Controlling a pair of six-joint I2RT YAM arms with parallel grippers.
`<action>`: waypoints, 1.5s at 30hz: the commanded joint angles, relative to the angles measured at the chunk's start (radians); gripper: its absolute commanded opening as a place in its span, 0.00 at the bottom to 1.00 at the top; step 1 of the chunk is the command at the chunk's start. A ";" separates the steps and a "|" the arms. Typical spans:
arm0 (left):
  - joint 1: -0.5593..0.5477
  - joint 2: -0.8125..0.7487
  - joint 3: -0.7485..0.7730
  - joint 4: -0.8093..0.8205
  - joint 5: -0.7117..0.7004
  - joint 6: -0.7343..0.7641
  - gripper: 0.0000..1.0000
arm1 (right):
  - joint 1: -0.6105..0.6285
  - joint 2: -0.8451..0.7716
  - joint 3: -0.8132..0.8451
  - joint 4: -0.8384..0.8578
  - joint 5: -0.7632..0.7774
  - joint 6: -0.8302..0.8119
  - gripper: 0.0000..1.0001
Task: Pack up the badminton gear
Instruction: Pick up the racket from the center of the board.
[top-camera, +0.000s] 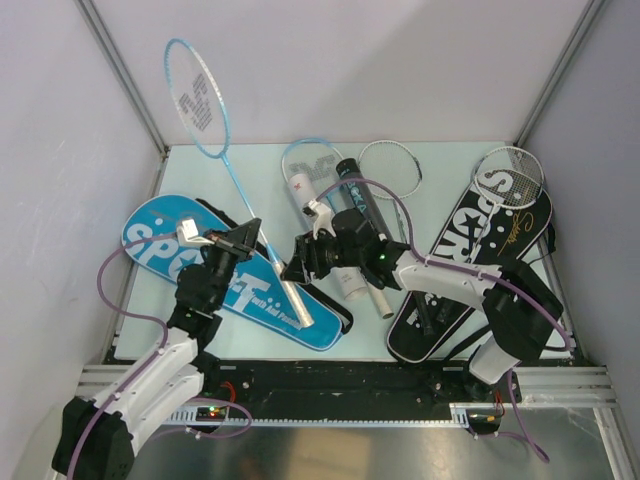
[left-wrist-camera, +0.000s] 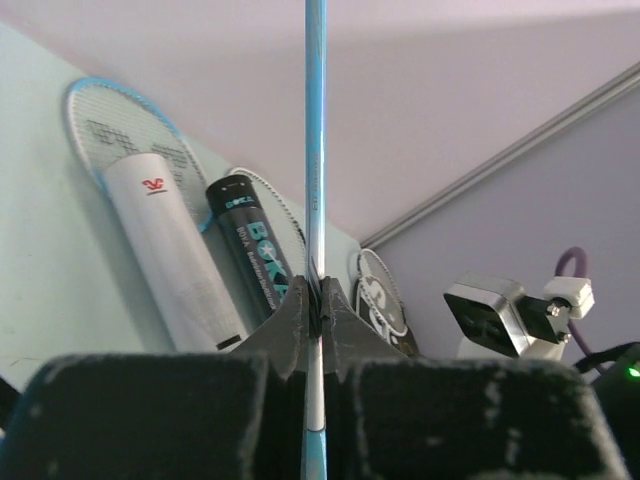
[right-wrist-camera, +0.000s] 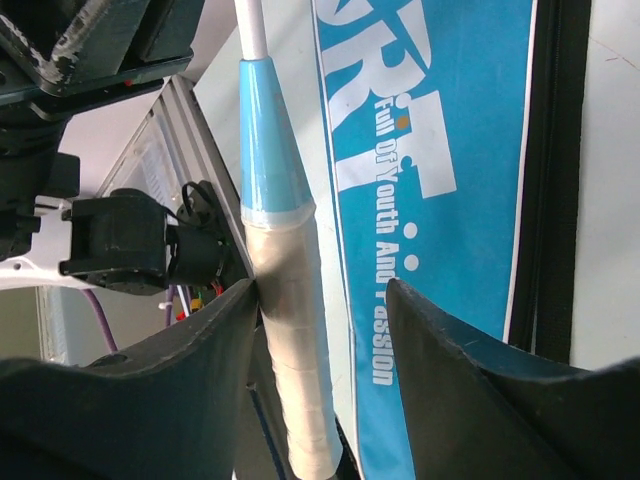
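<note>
Right gripper (right-wrist-camera: 320, 300) stands part-open around the taped handle (right-wrist-camera: 288, 340) of the light-blue racket (top-camera: 197, 97) — one finger touching it, the other apart. Left gripper (left-wrist-camera: 315, 300) is clamped on the shaft (left-wrist-camera: 315, 150), and the handle end hangs over the blue SPORT cover (top-camera: 160, 235). Centre the handle between the jaws before closing — otherwise the racket may twist.

The pale table (top-camera: 200, 170) bears a blue cover (top-camera: 160, 235), a black cover (top-camera: 470, 240) and a silver racket (top-camera: 392, 165).
</note>
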 joint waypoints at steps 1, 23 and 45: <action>-0.006 -0.033 0.006 0.120 0.033 -0.037 0.00 | -0.022 -0.054 0.020 -0.053 -0.050 -0.109 0.61; -0.085 0.094 -0.025 0.344 0.041 -0.034 0.00 | -0.015 -0.059 0.019 0.039 -0.145 0.156 0.38; -0.063 0.084 0.002 0.101 0.006 0.078 0.63 | -0.059 -0.142 -0.056 -0.128 -0.310 -0.074 0.00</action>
